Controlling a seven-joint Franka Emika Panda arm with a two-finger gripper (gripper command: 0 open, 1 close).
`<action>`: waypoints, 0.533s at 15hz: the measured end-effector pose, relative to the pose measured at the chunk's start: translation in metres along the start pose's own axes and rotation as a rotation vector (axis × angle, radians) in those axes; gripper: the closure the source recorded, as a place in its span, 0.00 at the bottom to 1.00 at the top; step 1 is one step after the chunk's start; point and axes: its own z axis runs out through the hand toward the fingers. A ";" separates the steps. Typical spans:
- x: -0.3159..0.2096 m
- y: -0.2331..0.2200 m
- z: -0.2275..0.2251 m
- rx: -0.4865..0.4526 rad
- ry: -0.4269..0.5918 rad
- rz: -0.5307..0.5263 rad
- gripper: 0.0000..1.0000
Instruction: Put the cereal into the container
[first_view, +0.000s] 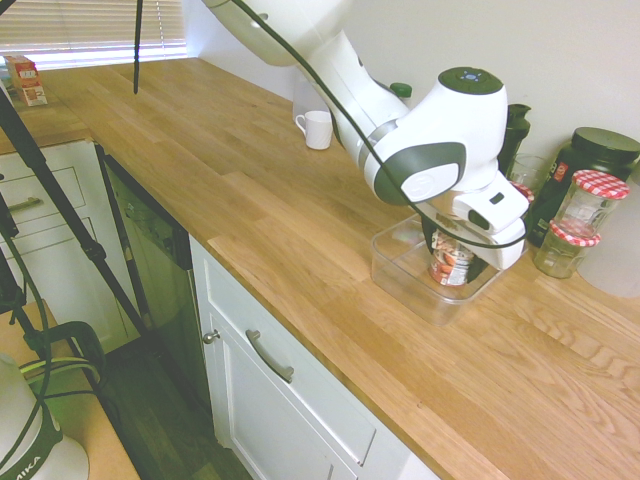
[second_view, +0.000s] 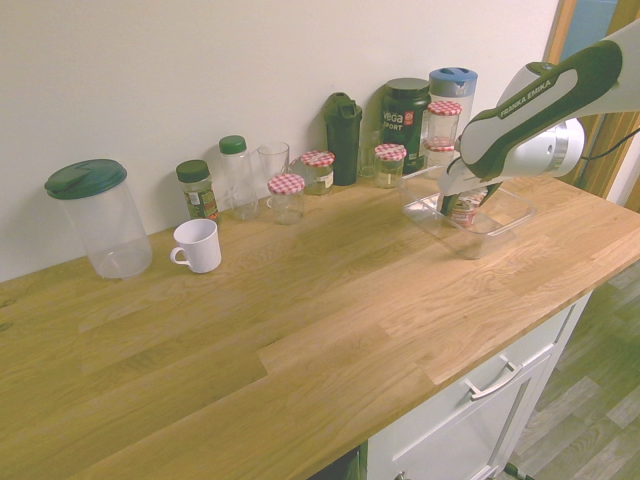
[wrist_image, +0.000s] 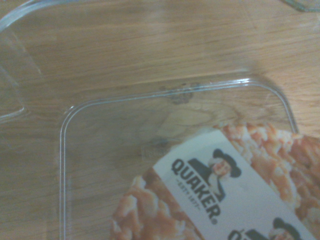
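The cereal (first_view: 452, 264) is a small red-orange and white Quaker cup standing inside the container (first_view: 396, 262), a clear low-walled square tub on the wooden counter. My gripper (first_view: 450, 252) hangs at a tilt over the tub, right at the cup. The second exterior view shows the same: the gripper (second_view: 462, 203) over the cereal (second_view: 464, 210) within the container (second_view: 505, 222). In the wrist view the cereal (wrist_image: 240, 200) lid fills one corner, seen from close above, with the container (wrist_image: 62, 150) rim around it. The cup is not gripped.
Jars with red-checked lids (first_view: 598, 198) and a black tub (second_view: 404, 118) stand along the wall just behind the container. A white mug (second_view: 197, 245) and a large clear jug with a green lid (second_view: 100, 215) sit farther along. The counter's front edge (first_view: 300, 300) is close by.
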 end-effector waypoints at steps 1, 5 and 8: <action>0.000 0.001 -0.001 -0.004 -0.001 -0.003 0.00; 0.007 0.006 -0.029 -0.075 -0.043 -0.011 0.00; 0.010 -0.005 -0.073 -0.084 -0.111 -0.007 0.00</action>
